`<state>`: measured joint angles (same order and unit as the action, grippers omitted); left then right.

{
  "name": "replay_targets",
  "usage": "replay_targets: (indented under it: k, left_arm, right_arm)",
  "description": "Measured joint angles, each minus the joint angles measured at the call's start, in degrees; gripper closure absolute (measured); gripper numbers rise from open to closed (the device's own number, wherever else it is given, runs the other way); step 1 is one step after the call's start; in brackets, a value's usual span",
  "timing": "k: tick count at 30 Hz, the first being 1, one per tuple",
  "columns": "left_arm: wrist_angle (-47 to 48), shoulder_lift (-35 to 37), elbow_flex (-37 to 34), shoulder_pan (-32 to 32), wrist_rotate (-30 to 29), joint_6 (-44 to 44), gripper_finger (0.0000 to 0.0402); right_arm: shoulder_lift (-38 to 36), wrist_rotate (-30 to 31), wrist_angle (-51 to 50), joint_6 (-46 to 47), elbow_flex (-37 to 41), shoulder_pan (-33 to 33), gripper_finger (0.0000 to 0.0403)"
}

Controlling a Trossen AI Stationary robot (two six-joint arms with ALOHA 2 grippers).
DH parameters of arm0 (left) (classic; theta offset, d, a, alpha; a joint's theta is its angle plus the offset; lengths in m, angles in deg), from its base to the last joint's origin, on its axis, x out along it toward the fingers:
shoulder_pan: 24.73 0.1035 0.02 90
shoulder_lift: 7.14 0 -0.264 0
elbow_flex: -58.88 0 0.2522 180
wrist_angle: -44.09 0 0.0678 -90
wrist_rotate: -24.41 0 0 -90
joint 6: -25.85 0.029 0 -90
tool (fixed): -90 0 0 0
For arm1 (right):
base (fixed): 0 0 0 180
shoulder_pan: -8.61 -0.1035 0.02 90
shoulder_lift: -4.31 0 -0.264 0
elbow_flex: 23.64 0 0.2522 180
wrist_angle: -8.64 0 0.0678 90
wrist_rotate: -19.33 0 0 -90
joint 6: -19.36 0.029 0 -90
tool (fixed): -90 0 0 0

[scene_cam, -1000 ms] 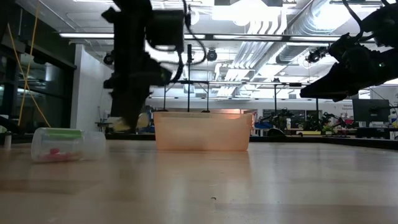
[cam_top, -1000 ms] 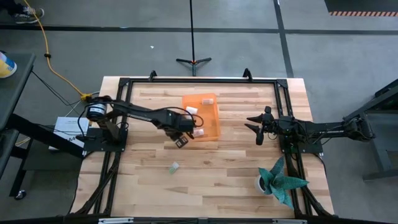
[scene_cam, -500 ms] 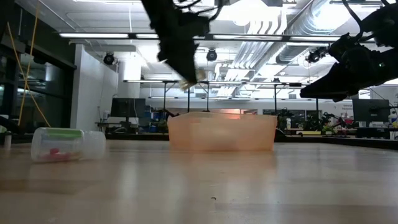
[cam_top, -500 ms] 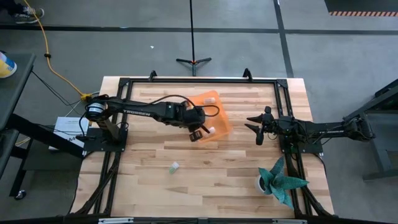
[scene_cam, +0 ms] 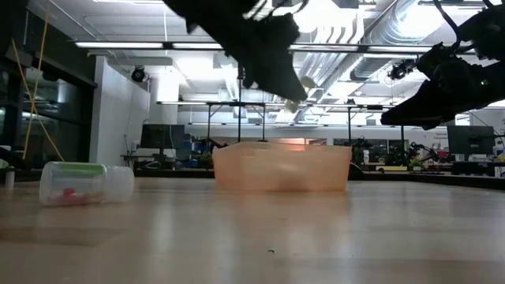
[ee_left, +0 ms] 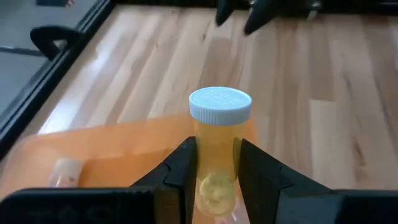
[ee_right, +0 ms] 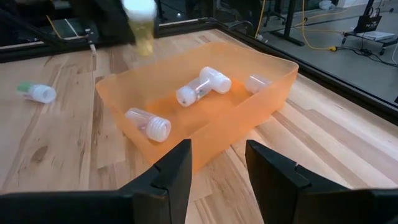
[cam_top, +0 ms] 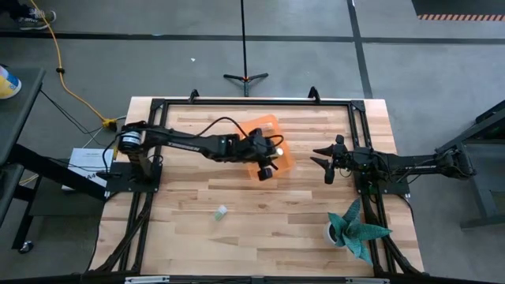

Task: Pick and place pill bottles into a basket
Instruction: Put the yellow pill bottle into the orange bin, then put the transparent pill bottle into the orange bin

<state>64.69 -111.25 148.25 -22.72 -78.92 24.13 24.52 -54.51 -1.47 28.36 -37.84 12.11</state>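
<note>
My left gripper (cam_top: 272,152) is shut on an amber-yellow pill bottle (ee_left: 215,155) with a white cap (ee_left: 220,104), above the right part of the orange basket (cam_top: 254,126). In the low view the gripper (scene_cam: 290,87) hangs above the basket's rim (scene_cam: 280,146). Four clear, white-capped bottles (ee_right: 202,84) lie on their sides in the basket (ee_right: 205,134). A white-capped bottle (cam_top: 221,211) with a green label lies on its side on the table, nearer the front. My right gripper (cam_top: 324,162) is open and empty to the right of the basket. My left gripper pinches the amber bottle's body (ee_left: 214,177) between its two fingers (ee_left: 184,168), just below the cap. The bottle lies along the fingers, its cap end past their tips. The fingers slant down toward the table's right. The bottle is lifted clear, above the basket.
A teal spiky plant in a white pot (cam_top: 355,230) stands at the near right corner. The black frame rails (cam_top: 252,102) run along the table's edges. Bare wood (cam_top: 268,229) lies in front of the basket.
My left gripper has risen and gone toward the table's right edge with the amber bottle, from the basket's near left corner to above its right part. The basket has slid a little to the right and turned.
</note>
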Motion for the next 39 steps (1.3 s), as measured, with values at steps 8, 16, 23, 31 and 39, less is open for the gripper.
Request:
replay_targets:
  k: [8, 16, 23, 31, 39]
  left_arm:
    - [-6.5, -4.3, -1.5, 1.9, 5.2, -1.6, 0.0266]
    - [-7.2, -9.2, -1.6, 3.5, 5.8, -3.0, 0.0266]
    - [-7.2, -10.2, -1.5, 4.1, 5.7, -4.0, 0.0257]
    - [-6.0, -9.4, -1.5, 4.0, 6.6, -1.6, 0.0186]
    - [24.6, -5.5, 10.1, 3.6, 13.6, -11.4, 0.0139]
  right_arm:
    - [0.0, 0.1, 0.0, 0.0, 0.0, 0.0, 0.0261]
    - [0.0, 0.1, 0.0, 0.0, 0.0, 0.0, 0.0261]
    - [0.0, 0.2, 0.0, 0.0, 0.0, 0.0, 0.0261]
    - [0.0, 0.2, 0.0, 0.0, 0.0, 0.0, 0.0261]
    - [0.0, 0.2, 0.1, 0.6, 0.0, 0.0, 0.0261]
